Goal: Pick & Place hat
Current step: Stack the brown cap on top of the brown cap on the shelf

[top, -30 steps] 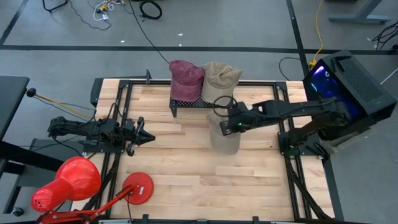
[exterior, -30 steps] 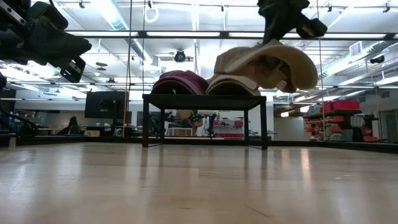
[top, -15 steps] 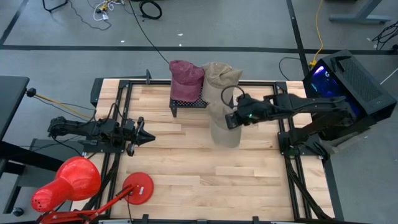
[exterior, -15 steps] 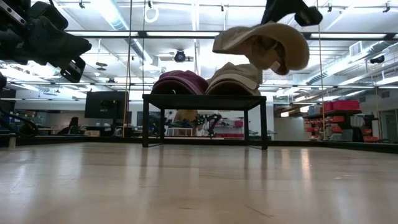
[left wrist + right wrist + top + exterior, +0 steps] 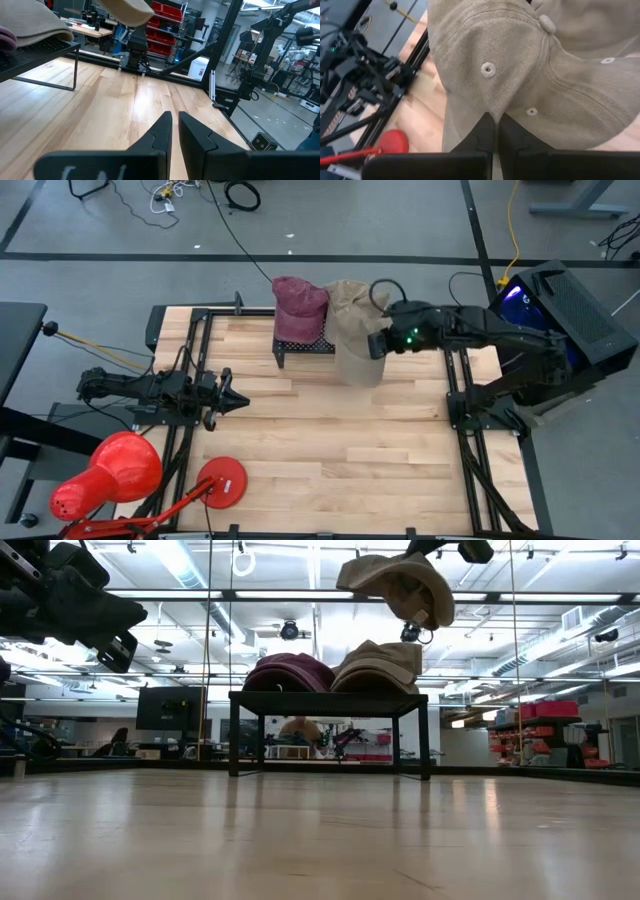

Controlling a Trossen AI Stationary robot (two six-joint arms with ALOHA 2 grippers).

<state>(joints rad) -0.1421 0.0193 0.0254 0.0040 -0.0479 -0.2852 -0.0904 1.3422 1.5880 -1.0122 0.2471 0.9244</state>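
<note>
**Carrying the tan cap toward the rack**

Holding the tan cap (image 5: pixel 358 358) clamped by its crown, the right gripper (image 5: pixel 385 343) hangs above the front right corner of the black wire rack (image 5: pixel 300 348). In the right wrist view the two dark fingers (image 5: pixel 481 131) pinch a fold of the cap fabric between them. In the low view the cap hangs clear above the rack, apart from everything on it.

Judged step: transport. The grasp is made; the placing is not.

Rack contents:
- A second tan cap (image 5: pixel 380 668) on the right half of the rack.
- A maroon cap (image 5: pixel 288 672) on the left half, touching the second tan cap.

Next move, as judged:
1. Bring the held cap over the second tan cap, or over whatever free spot on the rack is intended; the frames do not show which.
2. Lower until the cap rests, then release.

Edges and room:
- The rack top is narrow and both halves are occupied; stacking looks like the only option there.
- The brim hangs below the gripper, so it could catch the rack's front edge on a low approach.
- The wooden bench (image 5: pixel 330 450) in front of the rack is open.
- The left gripper (image 5: pixel 232 398), nearly closed and holding nothing, waits well apart from the rack, near the bench's left edge.
</note>
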